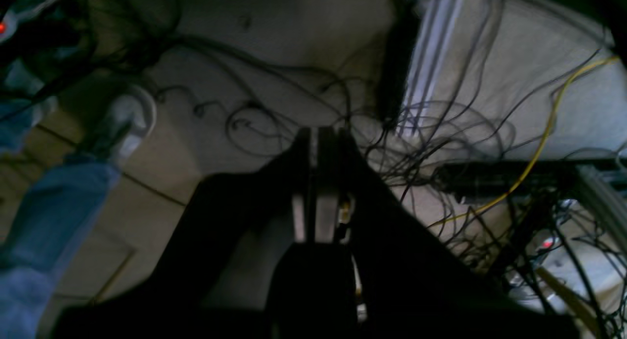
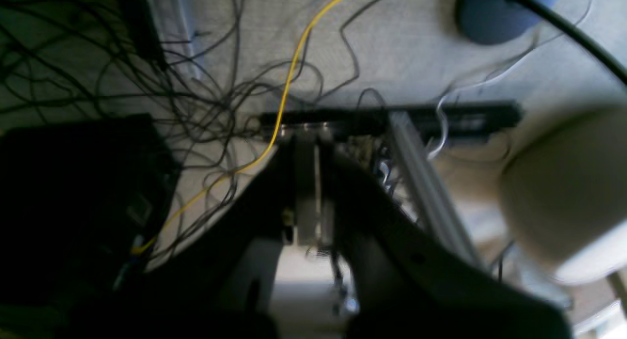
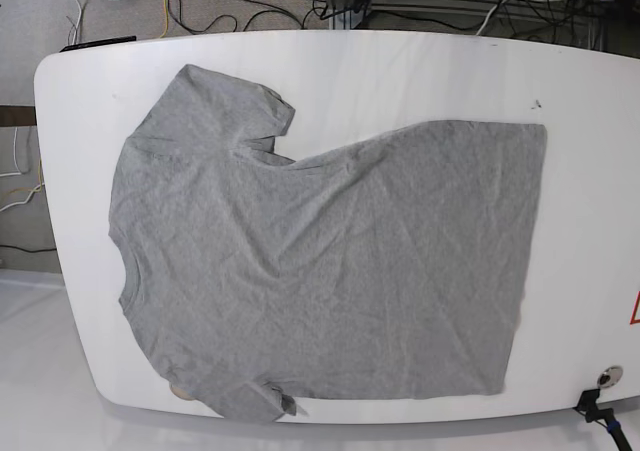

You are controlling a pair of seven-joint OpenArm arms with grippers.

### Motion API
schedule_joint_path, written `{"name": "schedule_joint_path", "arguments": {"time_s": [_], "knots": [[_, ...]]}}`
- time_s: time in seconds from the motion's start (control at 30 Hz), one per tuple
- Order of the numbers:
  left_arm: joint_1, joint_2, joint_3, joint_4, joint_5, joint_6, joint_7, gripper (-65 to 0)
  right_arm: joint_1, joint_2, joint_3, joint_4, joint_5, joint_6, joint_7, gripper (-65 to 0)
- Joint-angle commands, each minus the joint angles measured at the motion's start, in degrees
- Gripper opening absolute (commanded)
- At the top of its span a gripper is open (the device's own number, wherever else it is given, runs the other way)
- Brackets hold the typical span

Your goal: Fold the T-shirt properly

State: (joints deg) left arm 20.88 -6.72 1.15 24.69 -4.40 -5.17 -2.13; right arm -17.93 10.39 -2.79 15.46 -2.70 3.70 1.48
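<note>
The grey T-shirt (image 3: pixel 320 261) lies spread flat on the white table (image 3: pixel 420 71), untouched, while the left gripper (image 1: pixel 318 138) and right gripper (image 2: pixel 308 143), both with jaws pressed together on nothing, hang over a floor strewn with tangled cables (image 1: pixel 274 108), one yellow cable (image 2: pixel 289 79) among them.

left end effector (image 1: pixel 316 148) closed, right end effector (image 2: pixel 307 155) closed, both empty
</note>
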Motion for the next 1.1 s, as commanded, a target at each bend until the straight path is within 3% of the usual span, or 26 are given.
{"name": "schedule_joint_path", "arguments": {"time_s": [0.0, 0.23, 0.37, 0.6, 0.87, 1.07], "knots": [[2.74, -2.05, 0.00, 6.37, -1.02, -0.31, 0.49, -65.0, -3.30, 2.33, -0.07, 4.40, 0.38, -0.09, -0.22, -65.0], [14.43, -6.93, 0.32, 27.30, -6.52, -1.73, -0.33, -65.0, -15.95, 6.68, -0.41, 21.48, 2.25, 0.25, 0.07, -65.0], [18.27, -7.80, 0.07, 34.65, -7.00, -1.66, 0.04, -65.0, -20.09, 9.68, -0.22, 27.06, 3.52, -0.29, -0.49, -65.0], [27.61, -9.95, -0.79, 52.30, -8.69, -2.53, 0.55, -65.0, -32.17, 14.04, 0.04, 46.29, 6.58, -1.24, -1.33, -65.0], [39.06, -11.04, -2.23, 73.16, -10.01, -4.03, -3.33, -65.0, -46.25, 14.17, 2.18, 70.33, 14.08, -1.88, -3.28, -65.0], [41.88, -11.26, -3.11, 81.85, -10.71, -4.40, -4.00, -65.0, -50.10, 14.24, 6.98, 85.12, 21.53, -1.77, -9.34, -65.0]]}}
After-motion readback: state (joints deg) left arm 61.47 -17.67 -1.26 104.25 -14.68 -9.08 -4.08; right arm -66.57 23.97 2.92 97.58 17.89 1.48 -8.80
